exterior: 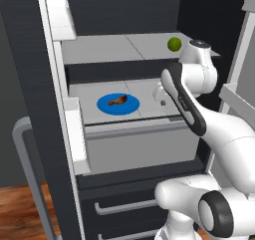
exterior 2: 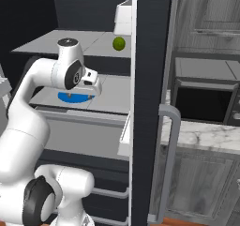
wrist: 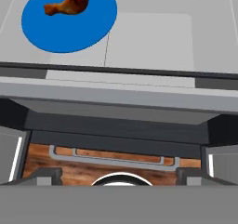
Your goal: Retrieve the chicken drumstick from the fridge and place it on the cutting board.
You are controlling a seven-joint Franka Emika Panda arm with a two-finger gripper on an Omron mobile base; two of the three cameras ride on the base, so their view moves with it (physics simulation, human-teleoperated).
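Note:
The chicken drumstick [exterior: 118,101] [wrist: 67,4] lies on a blue round plate [exterior: 117,104] [wrist: 69,18] on the middle shelf of the open fridge [exterior: 30,60] [exterior 2: 147,103]. My gripper [exterior: 160,95] [exterior 2: 91,86] [wrist: 118,174] hangs in front of that shelf, short of its front edge. It points down, to the right of the plate and clear of it. The fingers [wrist: 42,174] stand wide apart with nothing between them, so it is open. The cutting board is out of view.
A green round fruit [exterior: 174,44] [exterior 2: 118,43] sits on the upper shelf. White door bins [exterior: 74,129] and a grey bar handle [exterior: 27,174] flank the left door. Right of the fridge are a marble counter [exterior 2: 206,131] and a dark microwave [exterior 2: 201,101]. Drawers lie below the shelf.

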